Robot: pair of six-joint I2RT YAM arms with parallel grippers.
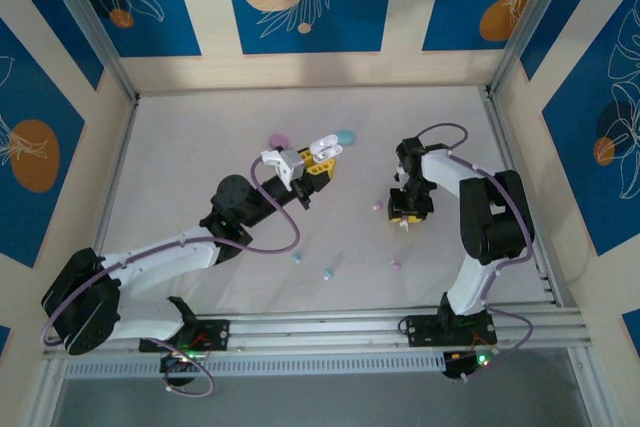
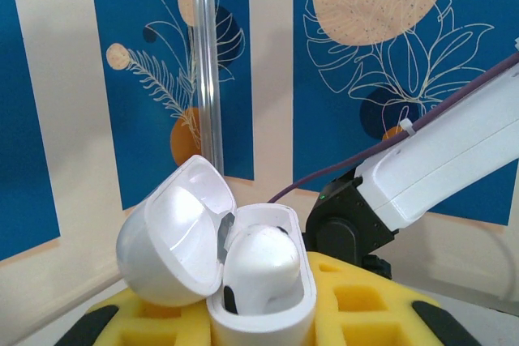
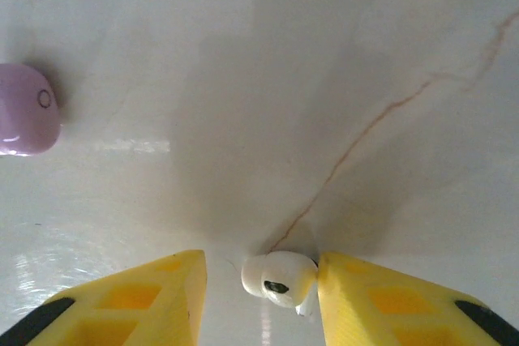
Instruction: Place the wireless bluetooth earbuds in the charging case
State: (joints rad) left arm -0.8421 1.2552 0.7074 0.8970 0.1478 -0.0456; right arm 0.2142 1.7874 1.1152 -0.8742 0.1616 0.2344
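Observation:
My left gripper (image 1: 322,160) is shut on the white charging case (image 2: 268,313) and holds it above the table. The case's lid (image 2: 166,237) is flipped open, and one white earbud (image 2: 261,258) sits in it. My right gripper (image 3: 261,288) is down at the table, open around a second white earbud (image 3: 280,279). That earbud touches the right yellow pad (image 3: 381,305), with a gap to the left pad (image 3: 138,301). In the top view the right gripper (image 1: 405,219) is right of centre.
A pink earbud (image 3: 24,111) lies left of the right gripper, also seen from above (image 1: 377,206). Two light blue earbuds (image 1: 296,258) (image 1: 328,273) and another pink one (image 1: 396,265) lie nearer the arm bases. A pink case (image 1: 278,141) and a blue case (image 1: 345,136) sit behind the left gripper.

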